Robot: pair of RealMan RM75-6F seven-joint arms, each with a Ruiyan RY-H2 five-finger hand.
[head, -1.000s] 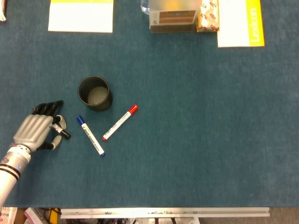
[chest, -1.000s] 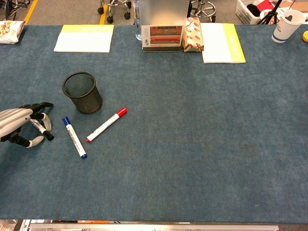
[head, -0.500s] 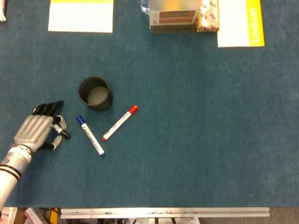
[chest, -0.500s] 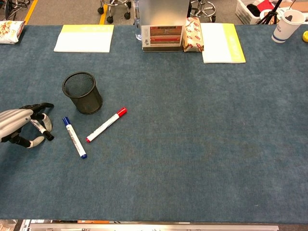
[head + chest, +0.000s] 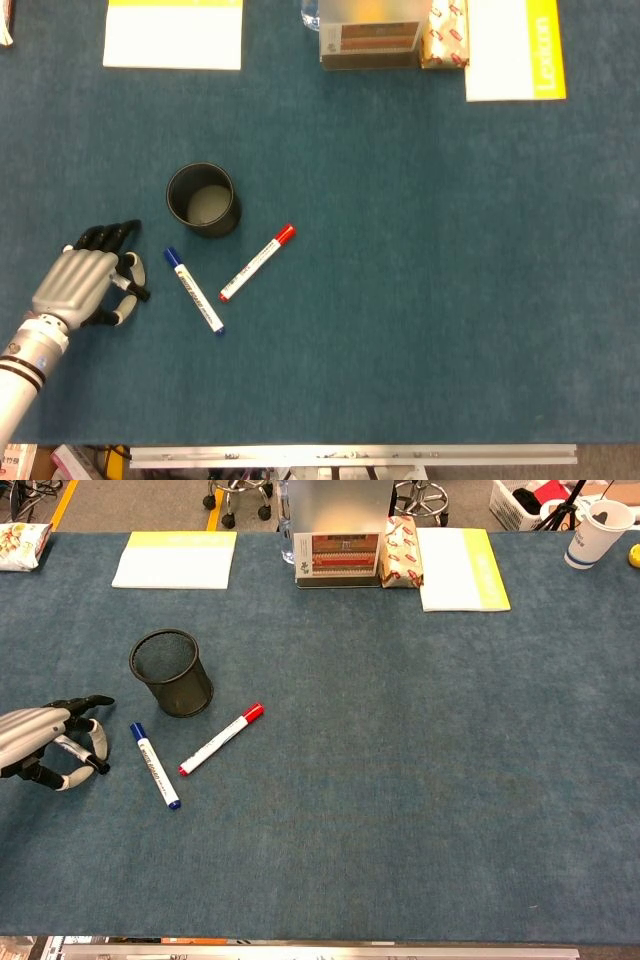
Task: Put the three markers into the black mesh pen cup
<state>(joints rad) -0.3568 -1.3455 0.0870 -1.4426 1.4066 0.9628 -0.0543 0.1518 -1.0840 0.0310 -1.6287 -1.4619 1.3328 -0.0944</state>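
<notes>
The black mesh pen cup [image 5: 172, 672] stands upright on the blue table [image 5: 400, 760], left of the middle, and the head view looks straight down into it: no marker shows inside. Just in front of it lie two markers, apart from each other. The blue-capped marker [image 5: 154, 765] lies with its blue cap toward the cup and its white barrel running back toward the near edge. The red-capped marker [image 5: 220, 738] lies to its right, slanted, with the red cap pointing away to the right and the other end near the blue one's barrel.

The third marker, the black-capped marker [image 5: 82, 752], is further left, in the left robot hand [image 5: 40, 742]. That robot hand sits low over the table with its fingers [image 5: 110, 236] curled over the marker and the thumb under it, so the marker is pinched there; its black cap sticks out toward the blue marker. The right robot hand does not show in either view.

Along the far edge sit a yellow-topped notepad [image 5: 176, 559], a small box with a printed card [image 5: 338, 552], a snack packet [image 5: 402, 552] and a second white and yellow pad [image 5: 460, 568].
</notes>
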